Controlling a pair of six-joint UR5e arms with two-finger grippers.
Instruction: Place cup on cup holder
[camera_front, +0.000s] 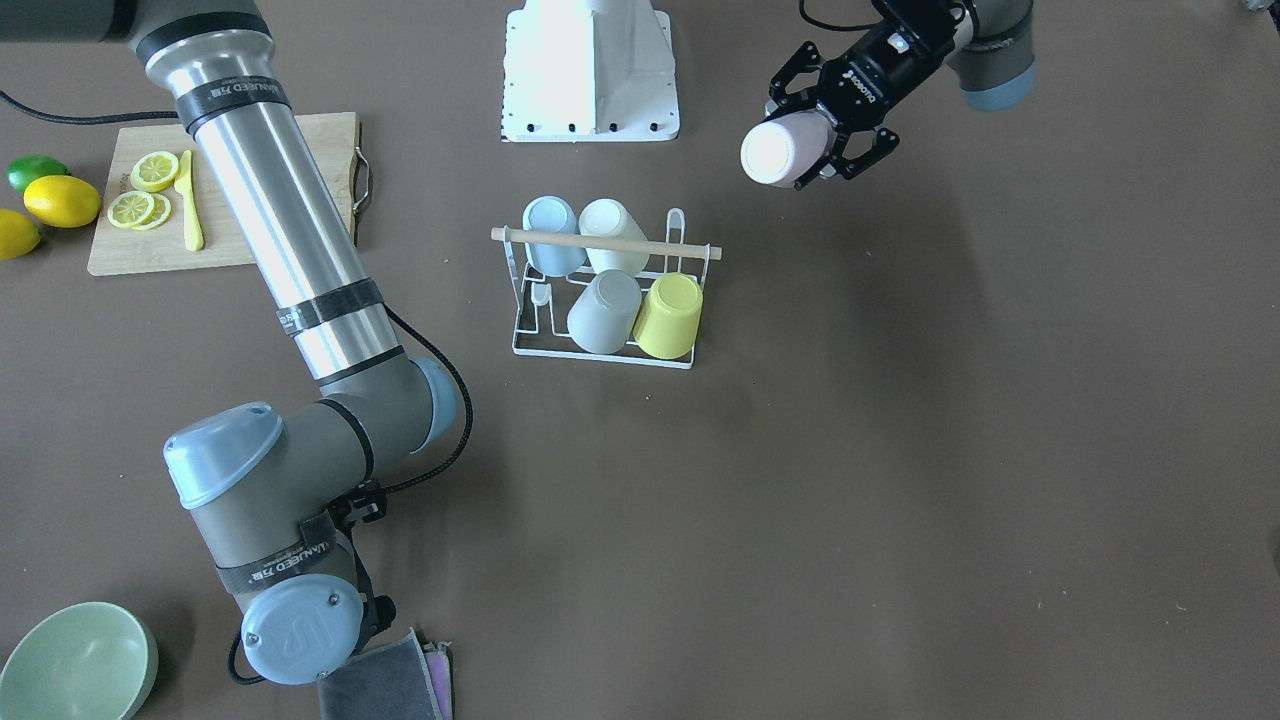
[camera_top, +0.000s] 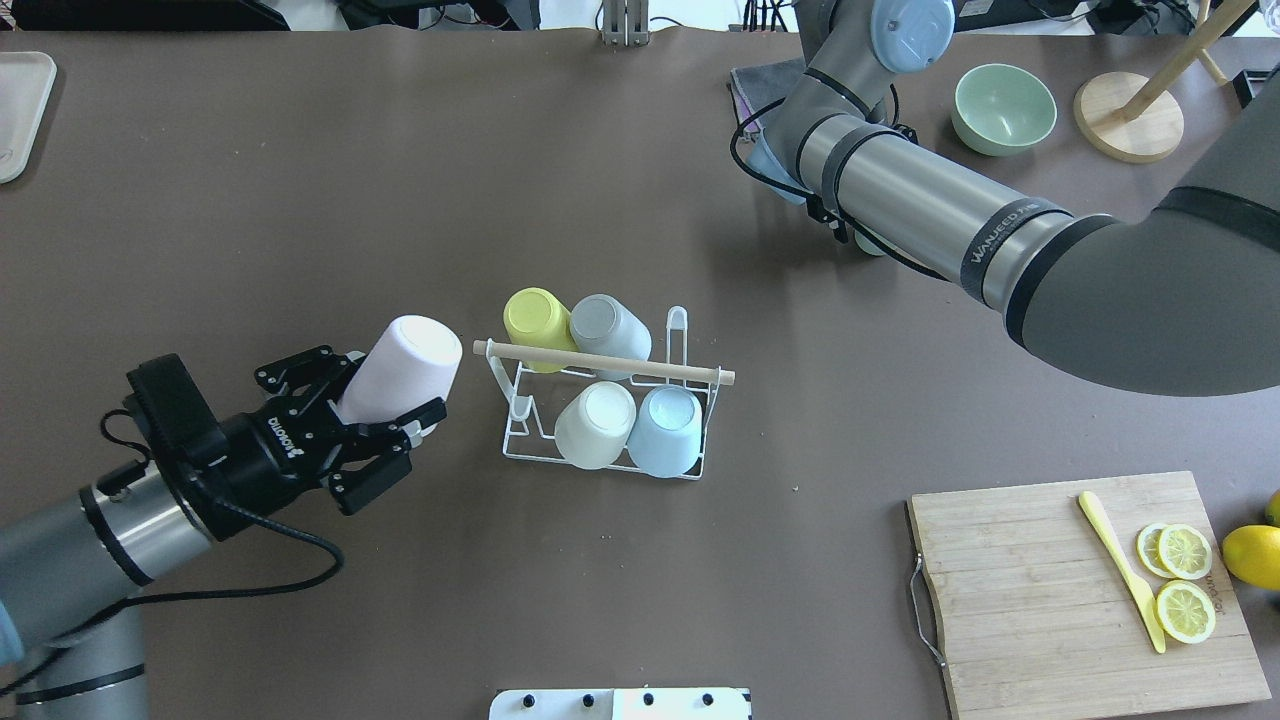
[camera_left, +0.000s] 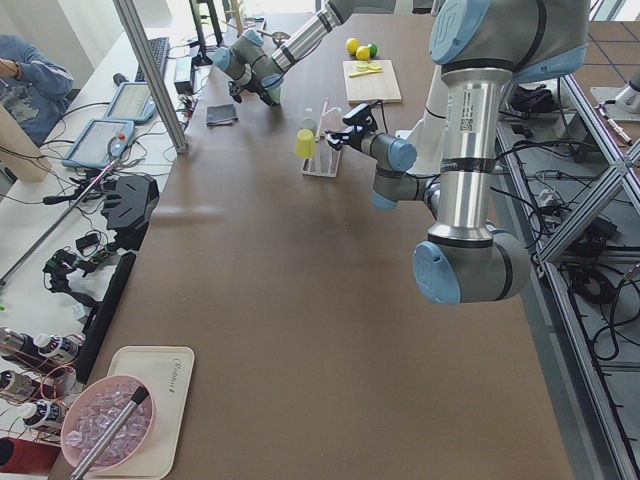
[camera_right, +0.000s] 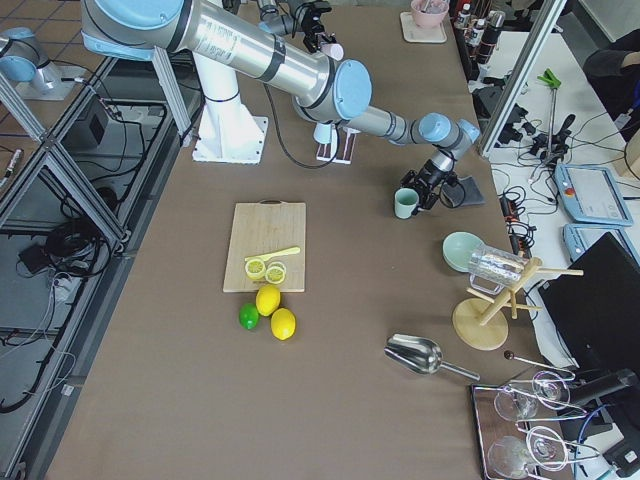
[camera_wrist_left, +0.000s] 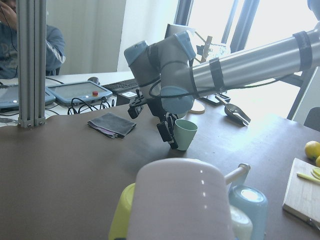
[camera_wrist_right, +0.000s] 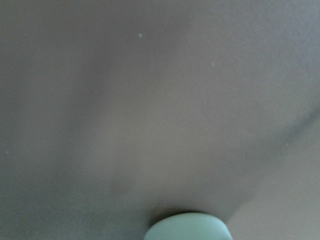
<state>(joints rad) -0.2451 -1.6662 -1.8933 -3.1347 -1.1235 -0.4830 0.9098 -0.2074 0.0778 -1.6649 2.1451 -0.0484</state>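
Currently your left gripper (camera_top: 385, 410) is clamped on a pale pink cup (camera_top: 402, 367), held tilted above the table, just beside the end of the cup holder (camera_top: 600, 405) nearest that arm and not touching it. That rack already carries four upturned cups: yellow (camera_top: 533, 313), grey (camera_top: 606, 325), cream (camera_top: 596, 422) and light blue (camera_top: 667, 428). Your right gripper (camera_wrist_left: 167, 132) sits beside a green cup (camera_wrist_left: 184, 134) standing on the table near a folded cloth (camera_wrist_left: 112, 124); it is open and does not grip that cup.
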